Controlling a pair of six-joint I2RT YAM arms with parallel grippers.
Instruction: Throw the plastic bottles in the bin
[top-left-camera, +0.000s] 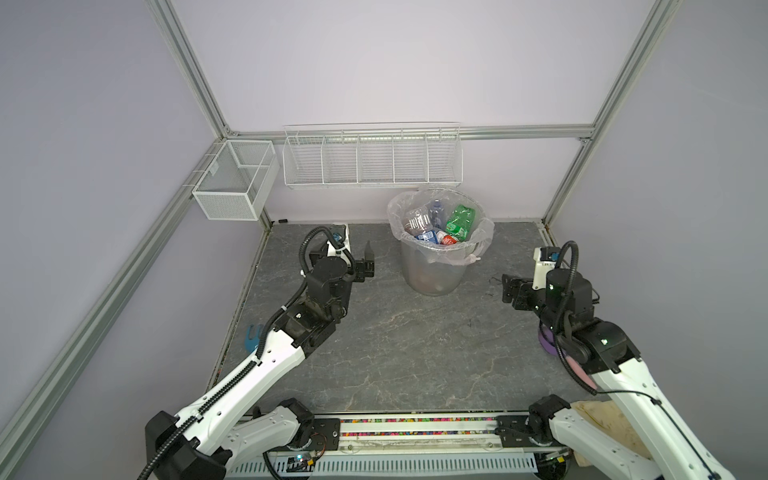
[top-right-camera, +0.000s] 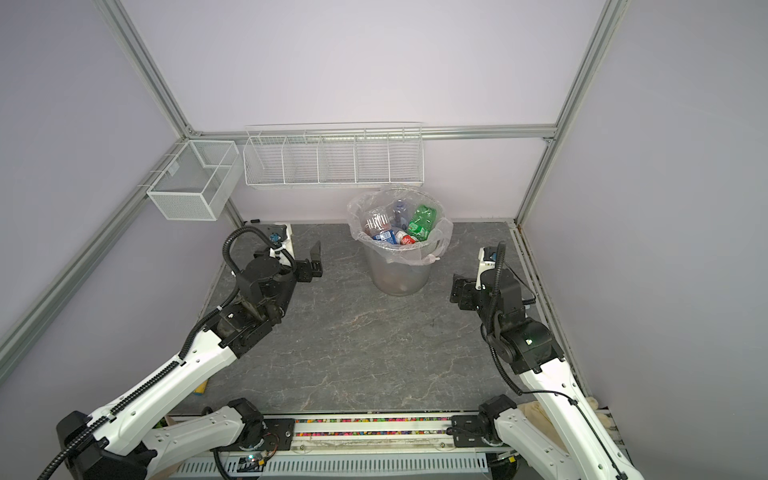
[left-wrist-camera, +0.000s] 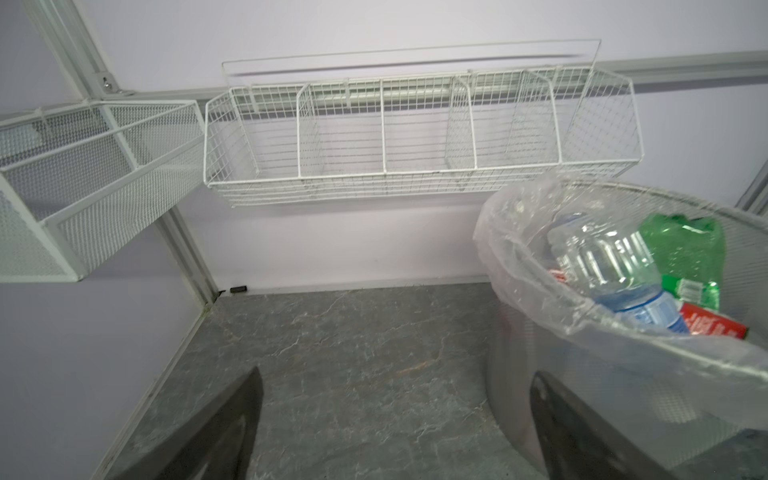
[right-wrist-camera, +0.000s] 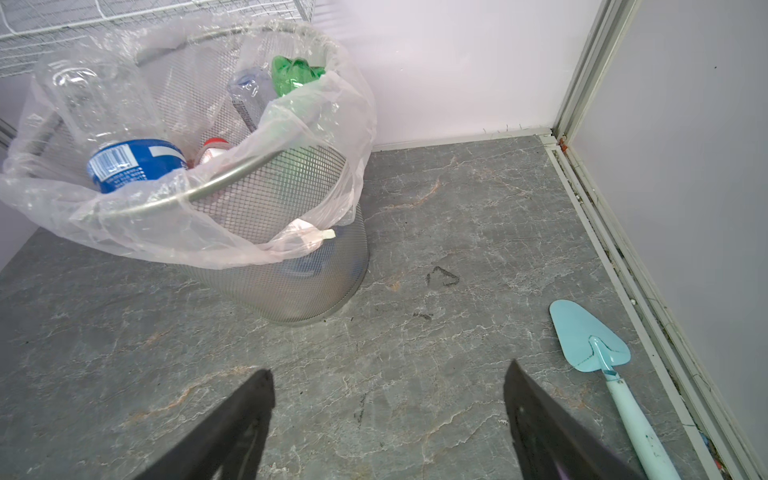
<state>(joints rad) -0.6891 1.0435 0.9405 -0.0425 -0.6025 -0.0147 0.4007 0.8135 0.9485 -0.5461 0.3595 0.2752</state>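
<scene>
- Left pincer: jaws spread wide, holding nothing, touching nothing. It sits just beside the bin, on the bin's left in both top views.
- Right pincer: jaws also spread, nothing between them, only bare desk under the gap. It points toward the bin from the right, clear of it.
- Bin: round metal mesh wastebasket with a clear bag liner folded over the rim, standing upright on the desk near the back wall.
- Plastic bottles are piled inside the bin up to the rim: a green bottle, a clear bottle with blue label and barcode, a bottle with red label, one bluish-tinted clear bottle.
- Label text is too blurred to read in any view.
- White wire basket with five compartments hangs on the back wall, above the bin and to its left; a mesh box hangs on the left wall.
- A light blue trowel lies on the desk by the right wall, near the right pincer.
</scene>
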